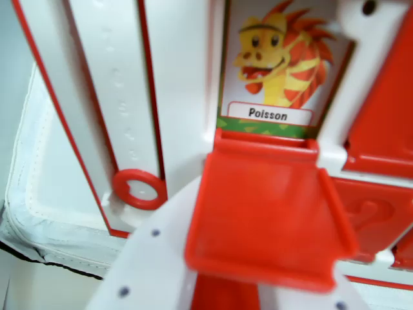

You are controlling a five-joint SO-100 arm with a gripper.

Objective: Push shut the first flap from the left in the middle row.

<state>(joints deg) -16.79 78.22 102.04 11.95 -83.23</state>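
A: Flap (268, 216) status?
B: Open, swung out toward the camera, hinged just below the card (277, 68) marked "Poisson".
A: Handling?
B: Probably light, stiff, slick plastic on a hinge. No grasp needed; press its broad face near the free edge.
A: Tool (161, 271)?
B: White part beside the flap; spread or pressed together, I cannot tell.

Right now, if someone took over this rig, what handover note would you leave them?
Claw: only white parts of it show at the bottom of the wrist view; open or shut cannot be told.
Things: the red flap is tipped open below its card window, leaving the dragon card labelled "Poisson" uncovered. Closed red flaps lie at the wrist view's right. A red ring sits on the board's white frame.
Done: nothing visible, flap not shut.
Left: push the flap up over the card.
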